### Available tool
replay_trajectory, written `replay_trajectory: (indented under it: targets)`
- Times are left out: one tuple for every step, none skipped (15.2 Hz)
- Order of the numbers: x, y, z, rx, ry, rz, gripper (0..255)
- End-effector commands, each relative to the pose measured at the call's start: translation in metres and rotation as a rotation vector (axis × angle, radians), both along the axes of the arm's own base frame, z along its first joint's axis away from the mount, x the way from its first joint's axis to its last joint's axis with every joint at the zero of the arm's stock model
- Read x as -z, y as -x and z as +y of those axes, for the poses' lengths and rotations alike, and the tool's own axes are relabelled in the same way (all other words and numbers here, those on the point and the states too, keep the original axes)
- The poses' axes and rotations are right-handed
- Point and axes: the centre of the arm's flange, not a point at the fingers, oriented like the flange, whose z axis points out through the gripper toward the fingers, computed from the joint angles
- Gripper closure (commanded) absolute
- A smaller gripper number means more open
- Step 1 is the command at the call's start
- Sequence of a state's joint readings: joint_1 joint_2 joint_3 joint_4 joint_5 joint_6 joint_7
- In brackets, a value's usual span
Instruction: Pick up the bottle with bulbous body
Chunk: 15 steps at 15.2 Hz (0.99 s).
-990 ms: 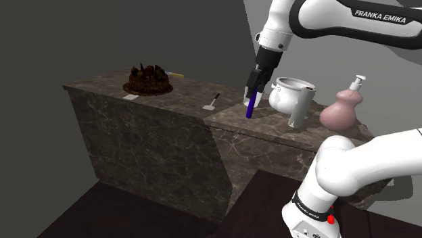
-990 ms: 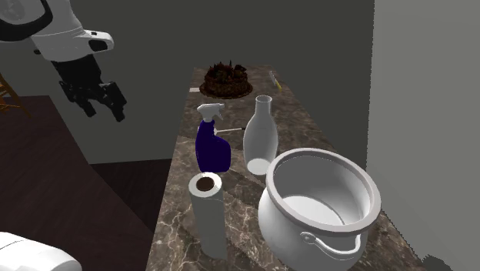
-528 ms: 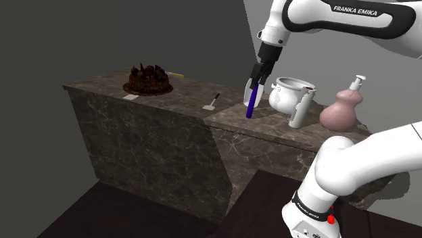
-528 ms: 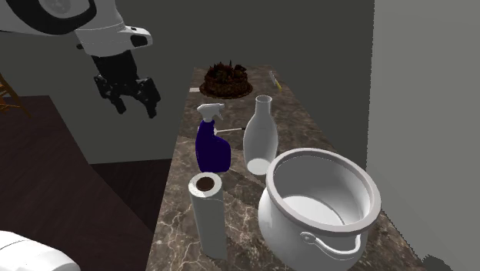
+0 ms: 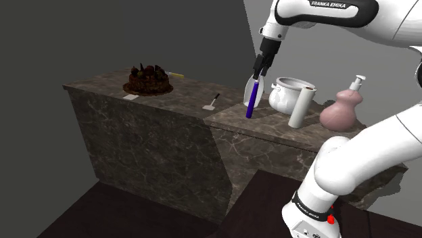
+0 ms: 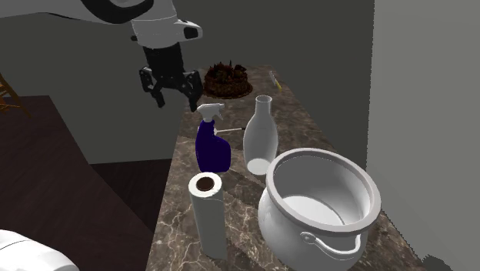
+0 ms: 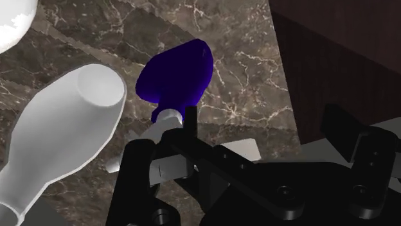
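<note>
Gripper (image 6: 176, 98) has swung over your marbled counter (image 6: 238, 202), open, empty, above blue sprayer (image 6: 211, 150) and smooth white bulbous bottle (image 6: 260, 138); shoulder view adds pink gourd-shaped dispenser (image 5: 341, 111).

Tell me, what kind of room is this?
Probably a kitchen, though little of the room itself shows. A dark marbled counter holds a chocolate cake, a big white pot and a roll of paper towels, all things you would expect in one.

Spray bottle (image 6: 211, 148) beside vase (image 6: 260, 138), on counter (image 6: 240, 189)
</note>
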State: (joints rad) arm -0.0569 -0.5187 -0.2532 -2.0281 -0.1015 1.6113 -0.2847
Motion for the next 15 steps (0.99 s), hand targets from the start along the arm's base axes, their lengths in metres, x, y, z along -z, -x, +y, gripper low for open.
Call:
replay_trajectory:
  targets:
    - [-0.002, -0.005, -0.027, -0.003, 0.0, 0.003, 0]
    - [-0.003, -0.009, -0.04, -0.004, 0.0, 0.004, 0]
    - [-0.004, -0.014, -0.052, -0.005, -0.001, 0.005, 0]
    - [-0.006, -0.018, -0.065, -0.006, -0.001, 0.006, 0]
    - [-0.007, -0.022, -0.077, -0.007, -0.001, 0.007, 0]
    - [-0.008, -0.027, -0.09, -0.008, -0.002, 0.008, 0]
    - [-0.01, -0.031, -0.102, -0.009, -0.002, 0.01, 0]
    - [-0.011, -0.035, -0.115, -0.01, -0.002, 0.011, 0]
    - [-0.012, -0.04, -0.127, -0.011, -0.003, 0.012, 0]
    - [-0.013, -0.044, -0.14, -0.012, -0.003, 0.013, 0]
    - [-0.015, -0.048, -0.152, -0.013, -0.003, 0.014, 0]
    - [-0.016, -0.053, -0.165, -0.014, -0.004, 0.015, 0]
    - [-0.017, -0.057, -0.177, -0.015, -0.004, 0.016, 0]
    - [-0.018, -0.062, -0.19, -0.016, -0.004, 0.017, 0]
    - [-0.019, -0.066, -0.202, -0.017, -0.005, 0.018, 0]
